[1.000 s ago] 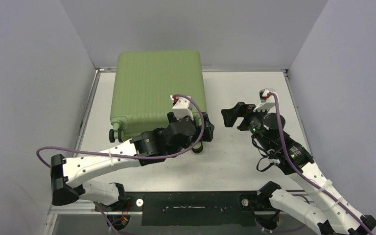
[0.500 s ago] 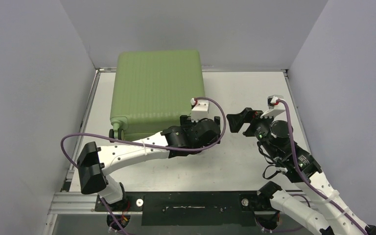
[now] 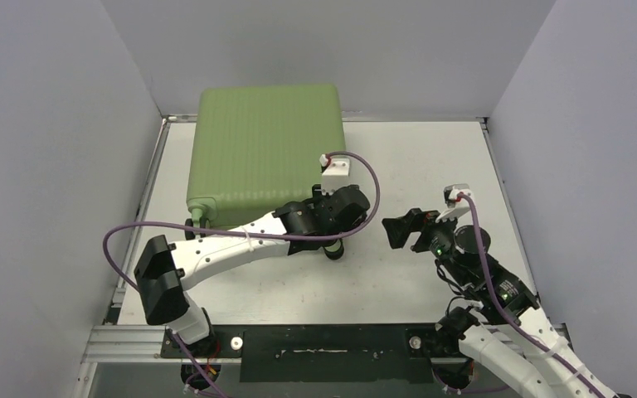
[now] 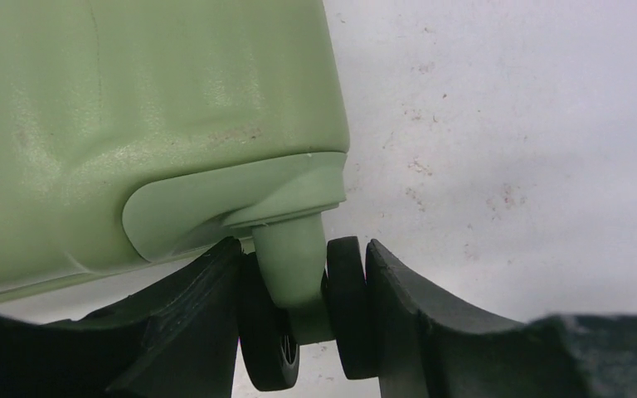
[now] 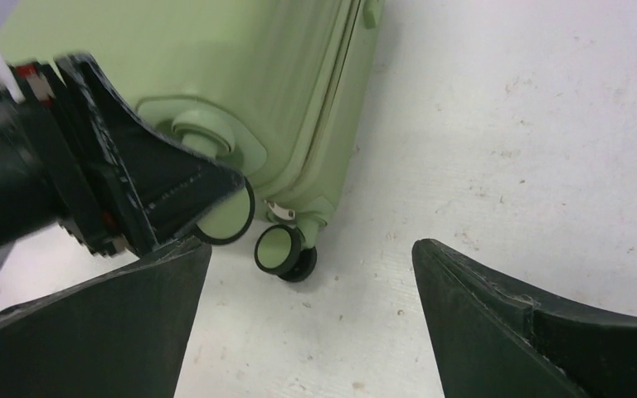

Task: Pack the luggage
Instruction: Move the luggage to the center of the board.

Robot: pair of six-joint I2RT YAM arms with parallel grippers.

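**Clamped on a suitcase wheel**

On the table (image 3: 431,157), toward 11 o'clock: the luggage (image 3: 265,149), closed, flat on its ribbed shell. Near 4 o'clock: right gripper (image 3: 409,235), spread wide, apart from the luggage. At the luggage's 5 o'clock corner: left gripper (image 4: 303,249), pinching a black caster wheel (image 4: 348,319) from both sides.

The luggage (image 3: 265,149) is light green, finely ribbed — its wheels (image 5: 282,251) black with green hubs. The table (image 3: 415,157) is white, faintly speckled.
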